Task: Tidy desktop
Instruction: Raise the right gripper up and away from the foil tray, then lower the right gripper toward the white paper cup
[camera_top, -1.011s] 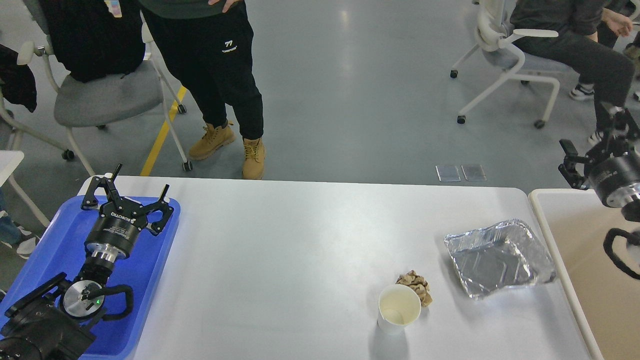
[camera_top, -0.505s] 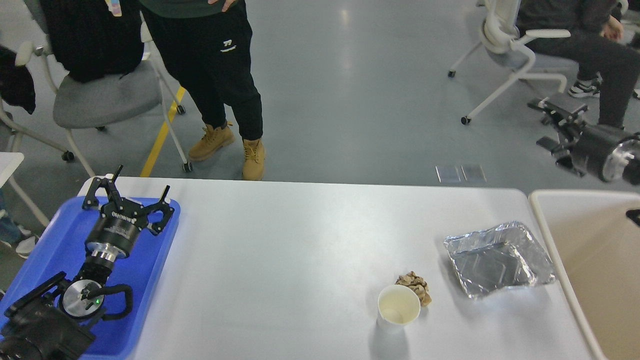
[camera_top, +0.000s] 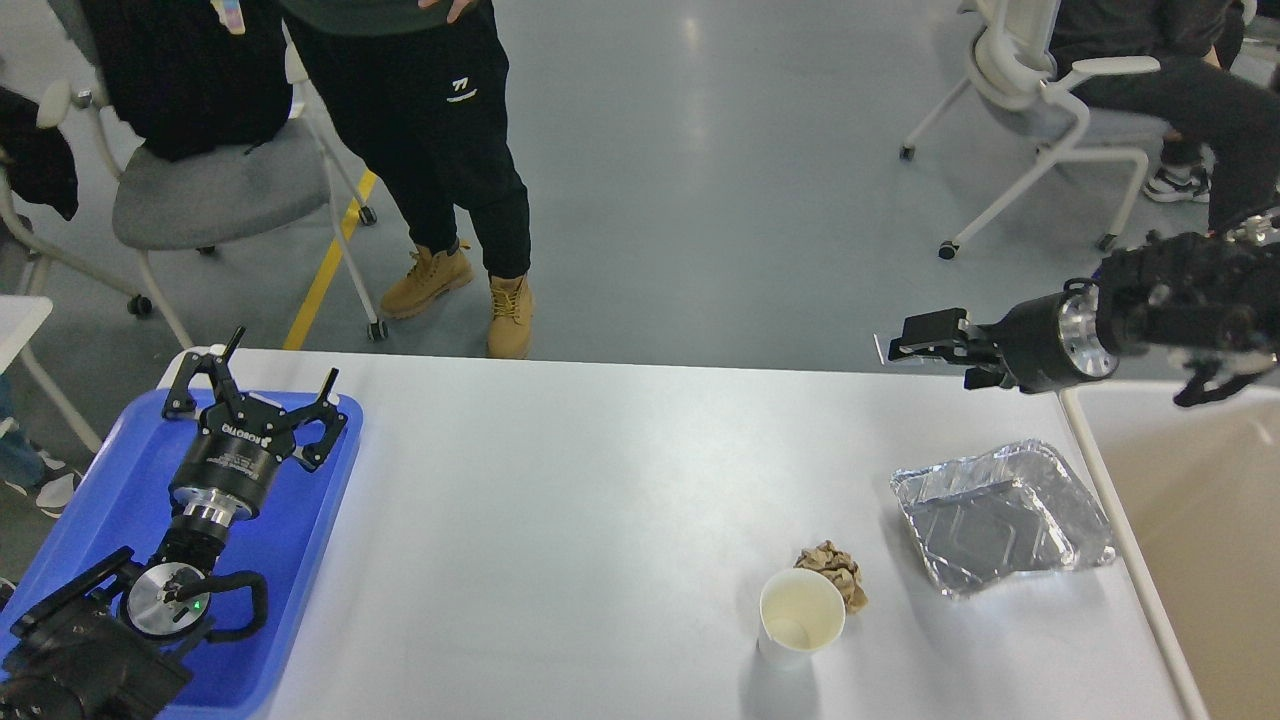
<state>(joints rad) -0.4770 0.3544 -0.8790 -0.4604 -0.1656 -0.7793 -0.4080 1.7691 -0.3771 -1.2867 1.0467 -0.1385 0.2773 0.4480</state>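
Smooth white desktop (camera_top: 600, 500), crinkled shiny foil tray (camera_top: 1003, 515), glossy blue plastic tray (camera_top: 110, 500), paper cup (camera_top: 800, 617).

The desktop (camera_top: 560, 500) carries paper cup (camera_top: 800, 625), crumpled paper (camera_top: 835, 572), foil tray (camera_top: 1003, 515).

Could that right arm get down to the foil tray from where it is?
Probably yes. The right gripper hangs above the desktop's far edge, and the foil tray lies in the open just nearer, with nothing over it.
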